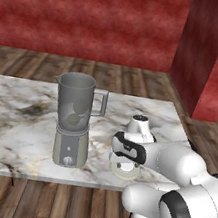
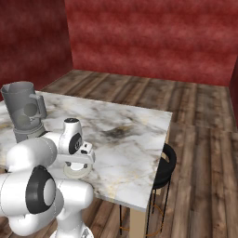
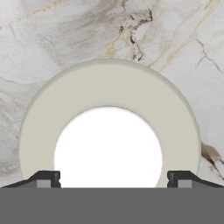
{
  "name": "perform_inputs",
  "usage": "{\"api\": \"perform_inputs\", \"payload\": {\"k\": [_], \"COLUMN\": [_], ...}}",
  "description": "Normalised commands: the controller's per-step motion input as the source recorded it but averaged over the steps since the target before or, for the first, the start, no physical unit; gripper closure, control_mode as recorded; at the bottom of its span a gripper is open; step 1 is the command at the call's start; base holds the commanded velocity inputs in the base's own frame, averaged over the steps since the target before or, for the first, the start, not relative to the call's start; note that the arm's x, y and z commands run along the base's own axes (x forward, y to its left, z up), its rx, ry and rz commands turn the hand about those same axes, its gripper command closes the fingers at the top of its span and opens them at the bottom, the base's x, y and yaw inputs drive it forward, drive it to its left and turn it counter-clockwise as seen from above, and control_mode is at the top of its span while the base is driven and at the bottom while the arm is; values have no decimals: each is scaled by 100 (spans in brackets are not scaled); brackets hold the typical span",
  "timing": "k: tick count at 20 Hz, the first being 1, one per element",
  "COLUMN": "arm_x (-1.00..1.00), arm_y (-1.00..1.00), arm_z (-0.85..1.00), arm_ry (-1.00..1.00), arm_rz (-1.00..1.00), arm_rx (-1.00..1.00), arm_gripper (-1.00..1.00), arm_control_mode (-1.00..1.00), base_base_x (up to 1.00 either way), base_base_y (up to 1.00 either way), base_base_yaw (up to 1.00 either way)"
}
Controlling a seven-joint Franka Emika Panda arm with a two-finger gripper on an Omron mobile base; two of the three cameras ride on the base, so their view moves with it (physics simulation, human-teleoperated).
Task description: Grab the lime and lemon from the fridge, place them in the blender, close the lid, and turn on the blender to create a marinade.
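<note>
Hovering over the lid (image 3: 109,131) lying flat on the marble desk (image 1: 24,111) just beside the blender (image 1: 73,120), hand (image 3: 113,179) spread wide, grasping nothing. Risking, likely, fingertips (image 3: 48,178) striking the rim and skidding the disc away, or pinching it crooked.

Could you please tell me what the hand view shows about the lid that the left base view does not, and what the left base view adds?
Hand view: the lid from straight above, a pale ring around a bright white centre, with a dark fingertip on each side of it, spread wide.

Left base view: the blender standing left of the lid, jar uncovered, two round shapes visible through its smoky wall.

Both: the lid lying flat on the marble counter, directly beneath the hand.
</note>
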Motion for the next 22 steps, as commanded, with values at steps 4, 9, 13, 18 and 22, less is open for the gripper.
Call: {"api": "perform_inputs", "payload": {"k": [4,9,13,18,22], "arm_x": [0,0,0,0,0], "arm_y": [0,6,22,6,2], "arm_z": [-19,-29,-18,-11,-12], "arm_ry": [0,0,-2,-1,0], "arm_rz": [0,0,0,1,1], "arm_rx": [0,0,0,1,2], "arm_gripper": [-100,-100,-100,-100,-100], "arm_control_mode": [-100,-100,-100,-100,-100], "base_base_x": [0,0,0,0,0], "base_base_y": [0,0,0,0,0], "base_base_yaw": [0,0,0,0,0]}}
